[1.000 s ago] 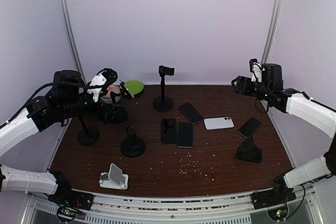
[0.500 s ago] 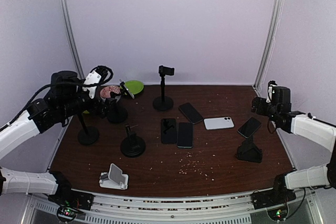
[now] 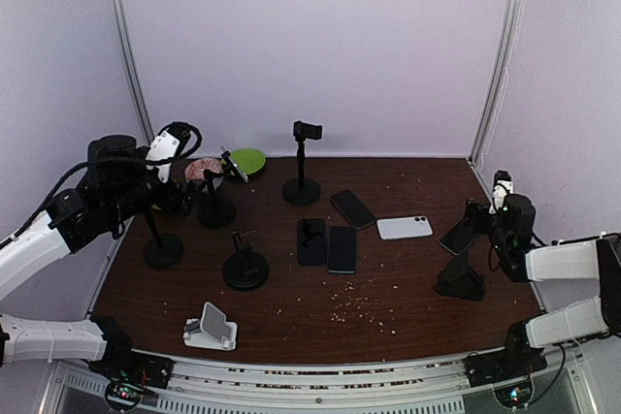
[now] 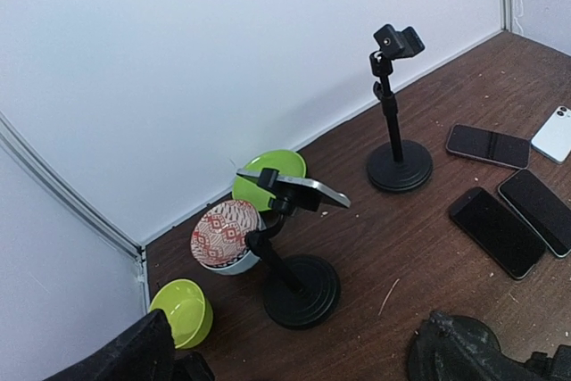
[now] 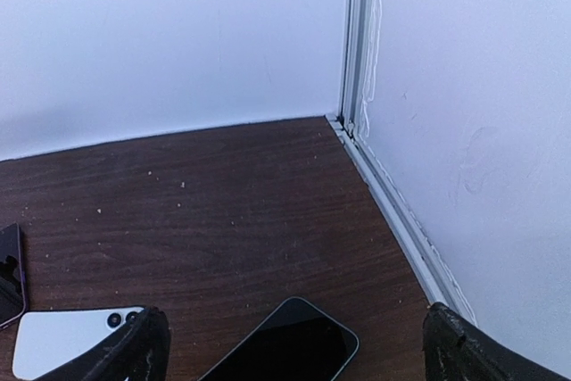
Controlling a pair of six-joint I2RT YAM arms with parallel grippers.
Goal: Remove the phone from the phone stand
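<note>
Phone (image 5: pixel 281 345) — on stand (image 3: pixel 460 280) | just ahead of R end effector (image 5: pixel 294 314), jaws wide

Phones (image 3: pixel 352 208): 6. Four lie flat: one white phone (image 3: pixel 405 228), three dark phones (image 3: pixel 342 249). Two sit on stands: right-hand phone (image 3: pixel 460 236), left-hand phone (image 4: pixel 299 188). Phone stands (image 3: pixel 245 270): 6. Five black stands (image 3: pixel 302 190), one white stand (image 3: pixel 211 327). Bowls (image 3: pixel 247 160): 3. Two green bowls (image 4: pixel 181 310), one red-patterned bowl (image 4: pixel 223 236).
</note>
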